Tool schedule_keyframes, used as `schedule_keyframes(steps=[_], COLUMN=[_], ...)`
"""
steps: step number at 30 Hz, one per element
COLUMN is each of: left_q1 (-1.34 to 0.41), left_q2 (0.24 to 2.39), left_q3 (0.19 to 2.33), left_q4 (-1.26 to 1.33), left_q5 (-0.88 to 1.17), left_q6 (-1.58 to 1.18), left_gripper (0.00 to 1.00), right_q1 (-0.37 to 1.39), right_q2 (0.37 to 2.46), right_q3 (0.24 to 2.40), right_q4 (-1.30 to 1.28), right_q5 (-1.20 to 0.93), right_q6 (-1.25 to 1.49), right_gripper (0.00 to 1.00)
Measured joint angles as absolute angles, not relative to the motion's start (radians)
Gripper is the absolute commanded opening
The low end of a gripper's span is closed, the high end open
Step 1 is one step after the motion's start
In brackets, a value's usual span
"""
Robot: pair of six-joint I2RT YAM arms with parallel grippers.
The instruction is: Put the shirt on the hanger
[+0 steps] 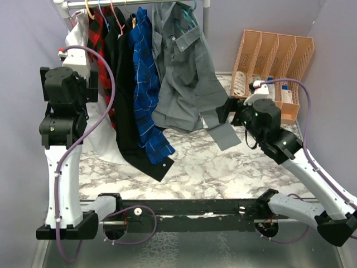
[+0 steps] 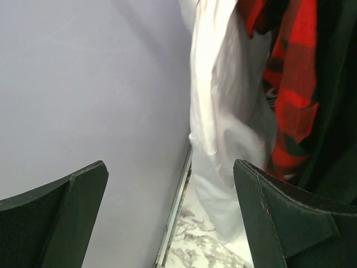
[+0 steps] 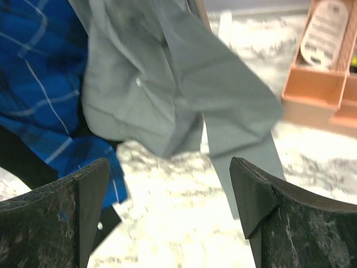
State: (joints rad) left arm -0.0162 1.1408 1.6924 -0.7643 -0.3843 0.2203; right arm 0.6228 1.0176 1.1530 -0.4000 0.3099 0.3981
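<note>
The grey shirt [image 1: 184, 72] hangs from the rail at the back, and one sleeve end [image 1: 226, 135] reaches down to the marble table. A bit of the teal hanger [image 1: 189, 15] shows at its collar. My right gripper [image 1: 224, 111] is open and empty, just right of the shirt's lower hem. In the right wrist view the shirt [image 3: 167, 84] fills the space above the open right gripper [image 3: 167, 167], not touching it. My left gripper [image 2: 170, 173] is open and empty, facing the left wall and a white garment [image 2: 223, 128], far from the shirt.
On the rail [image 1: 139, 3] hang a white garment [image 1: 78, 33], a red-and-black plaid shirt [image 1: 103, 44], a black garment [image 1: 125, 100] and a blue plaid shirt [image 1: 146, 84]. An orange file organiser [image 1: 276, 56] stands at the back right on the marble table [image 1: 195, 167].
</note>
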Motion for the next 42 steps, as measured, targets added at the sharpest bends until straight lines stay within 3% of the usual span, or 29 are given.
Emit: schedule_keyframes(steps=[9, 16, 21, 28, 30, 37, 42], left_q1=[0.091, 0.168, 0.197, 0.34, 0.343, 0.345, 0.346], left_q2=[0.947, 0.895, 0.857, 0.758, 0.754, 0.756, 0.754], left_q3=[1.416, 1.225, 1.134, 0.968, 0.968, 0.968, 0.965], left_q4=[-0.724, -0.716, -0.702, -0.698, -0.681, -0.657, -0.654], left_q5=[-0.41, -0.398, -0.265, 0.102, 0.166, 0.261, 0.265], left_q6=[0.165, 0.052, 0.006, -0.016, -0.019, -0.026, -0.027], left_gripper=[0.99, 0.99, 0.99, 0.99, 0.99, 0.99, 0.99], right_q1=[0.623, 0.622, 0.622, 0.623, 0.623, 0.622, 0.622], right_q2=[0.851, 0.685, 0.528, 0.577, 0.596, 0.577, 0.474], right_q3=[1.051, 0.918, 0.815, 0.865, 0.863, 0.765, 0.711], right_q4=[-0.466, -0.304, -0.178, -0.197, -0.224, -0.189, 0.013], right_q5=[0.353, 0.231, 0.131, 0.17, 0.201, 0.129, 0.015], right_q6=[0.494, 0.406, 0.298, 0.305, 0.338, 0.361, 0.452], right_gripper=[0.91, 0.92, 0.93, 0.93, 1.0, 1.0, 1.0])
